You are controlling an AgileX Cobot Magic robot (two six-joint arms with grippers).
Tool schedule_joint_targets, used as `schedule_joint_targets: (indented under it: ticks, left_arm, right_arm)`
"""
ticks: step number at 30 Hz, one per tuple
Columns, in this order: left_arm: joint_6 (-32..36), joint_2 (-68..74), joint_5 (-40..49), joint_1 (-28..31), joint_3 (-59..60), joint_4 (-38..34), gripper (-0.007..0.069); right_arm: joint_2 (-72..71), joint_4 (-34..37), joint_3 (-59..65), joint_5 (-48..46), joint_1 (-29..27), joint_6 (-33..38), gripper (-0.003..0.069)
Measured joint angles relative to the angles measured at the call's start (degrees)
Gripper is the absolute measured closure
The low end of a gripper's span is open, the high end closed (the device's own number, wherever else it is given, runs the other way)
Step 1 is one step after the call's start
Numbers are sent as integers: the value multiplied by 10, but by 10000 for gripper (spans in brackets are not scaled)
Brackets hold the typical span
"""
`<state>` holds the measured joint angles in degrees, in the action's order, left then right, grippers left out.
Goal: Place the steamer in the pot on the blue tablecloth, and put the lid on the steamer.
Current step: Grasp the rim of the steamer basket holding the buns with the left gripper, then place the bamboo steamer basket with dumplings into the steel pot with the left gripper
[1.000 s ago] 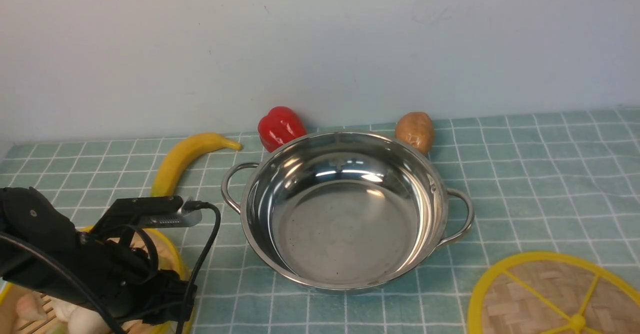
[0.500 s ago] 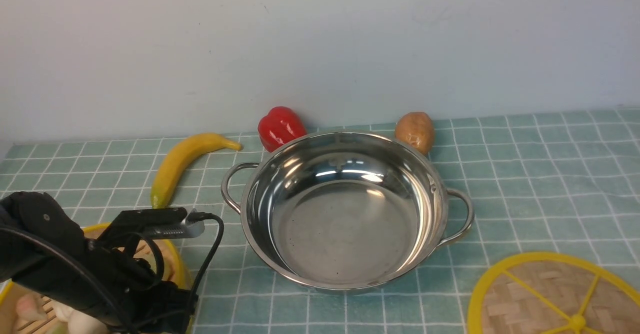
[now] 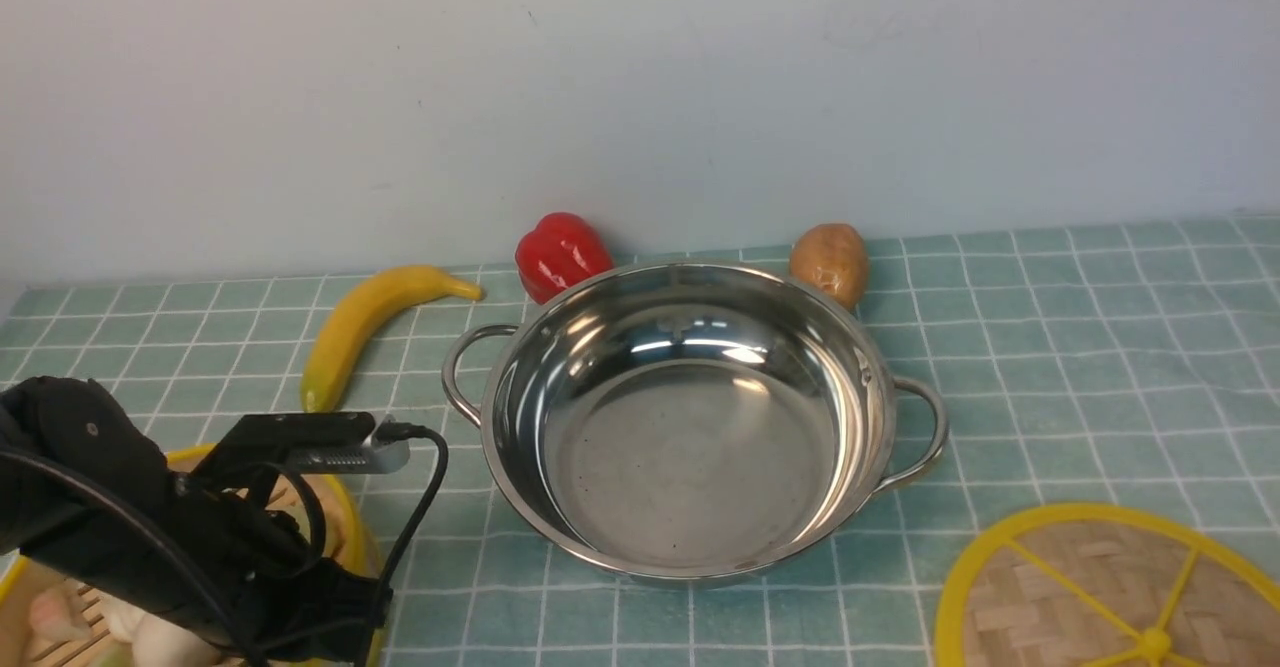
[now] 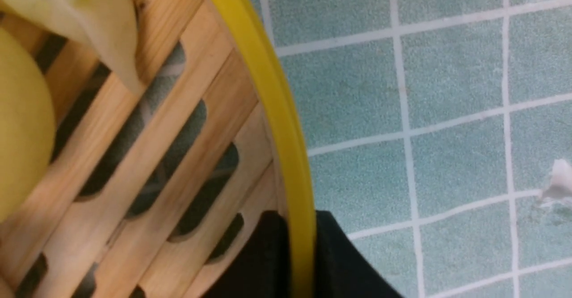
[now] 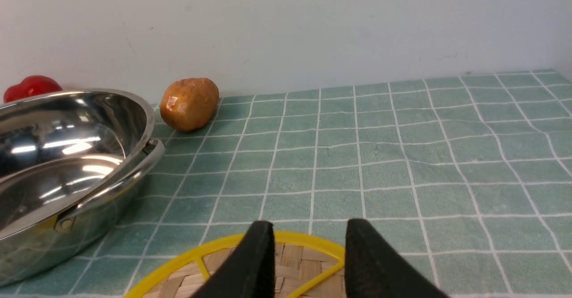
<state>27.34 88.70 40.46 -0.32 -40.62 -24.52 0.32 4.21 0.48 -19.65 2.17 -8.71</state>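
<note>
Yellow-rimmed bamboo steamer (image 4: 178, 155) clamped at rim by left gripper (image 4: 300, 226); right gripper (image 5: 308, 244) parted, empty; one-sided lift: dumplings (image 4: 20, 128) could be spilled.

The left arm (image 3: 120, 507) has come lower over the steamer (image 4: 147, 146), so more of the near end of the banana (image 3: 350, 332) shows now. The left end effector (image 4: 300, 244) has closed, with one black finger (image 4: 261, 262) on each side of the steamer's yellow rim.

One stainless-steel pot (image 3: 690, 347), one bamboo steamer (image 4: 280, 110), one woven lid (image 3: 1090, 587). One banana (image 3: 360, 322), one red bell pepper (image 3: 560, 252), one potato (image 3: 830, 262).
</note>
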Motion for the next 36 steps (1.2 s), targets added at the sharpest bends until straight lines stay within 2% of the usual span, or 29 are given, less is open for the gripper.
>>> schedule_joint_targets:
  ticks: [7, 15, 21, 31, 36]
  left_arm:
    - [-53, -35, 79, -5, -65, 78, 590]
    - [-134, -56, 191, -88, -200, 220, 582]
    - [-140, -56, 241, -138, -267, 260, 582]
    - [-80, -8, 268, -255, -415, 266, 582]
    - [1, 59, 286, -307, -466, 266, 582]
  right_arm:
    - [0, 0, 0, 0, 0, 1, 416]
    - [0, 0, 0, 0, 0, 1, 416]
    - [0, 0, 0, 0, 0, 1, 416]
    - [0, -1, 0, 0, 0, 1, 416]
    - [0, -1, 0, 0, 0, 1, 416]
